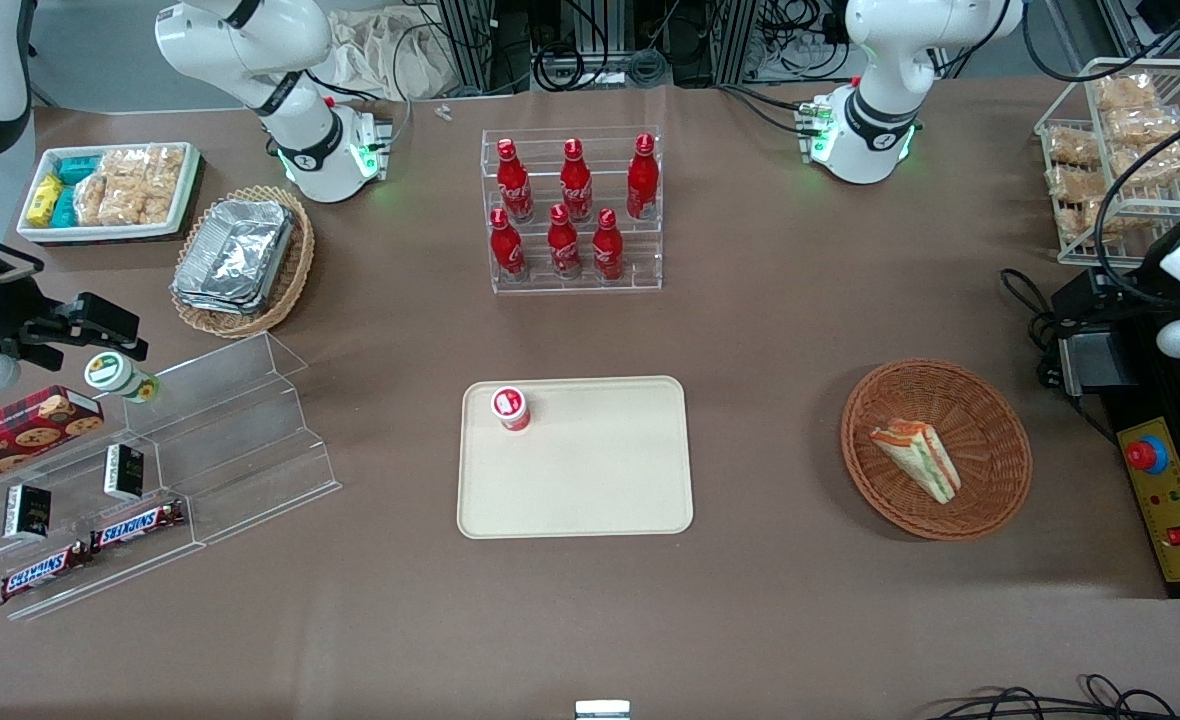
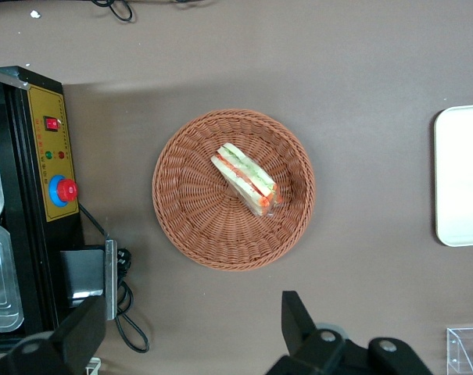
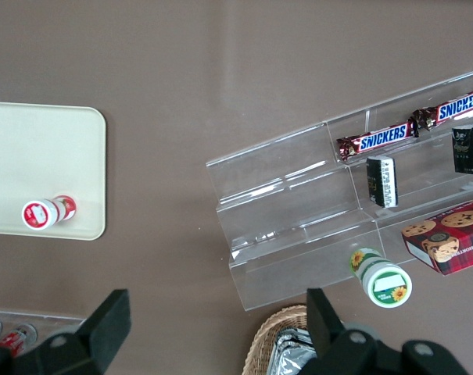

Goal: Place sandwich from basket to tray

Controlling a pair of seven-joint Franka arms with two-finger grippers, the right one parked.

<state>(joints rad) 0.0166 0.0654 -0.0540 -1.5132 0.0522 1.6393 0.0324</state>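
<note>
The sandwich (image 1: pixel 918 458), a white-bread wedge with orange and green layers, lies in the round reddish-brown wicker basket (image 1: pixel 862 415) toward the working arm's end of the table. In the left wrist view the sandwich (image 2: pixel 246 180) rests a little off the middle of the basket (image 2: pixel 185 215). My gripper (image 2: pixel 193 306) hangs high above the bare table beside the basket, open wide with nothing between its black fingers (image 2: pixel 297 316). The beige tray (image 1: pixel 590 490) lies mid-table, its edge also in the left wrist view (image 2: pixel 459 180).
A small red-capped bottle (image 1: pixel 511 408) stands on the tray's corner. A black and yellow control box (image 2: pixel 52 156) with a red button and cables sits beside the basket. A rack of red bottles (image 1: pixel 575 210) stands farther back. A clear snack shelf (image 1: pixel 150 470) lies toward the parked arm's end.
</note>
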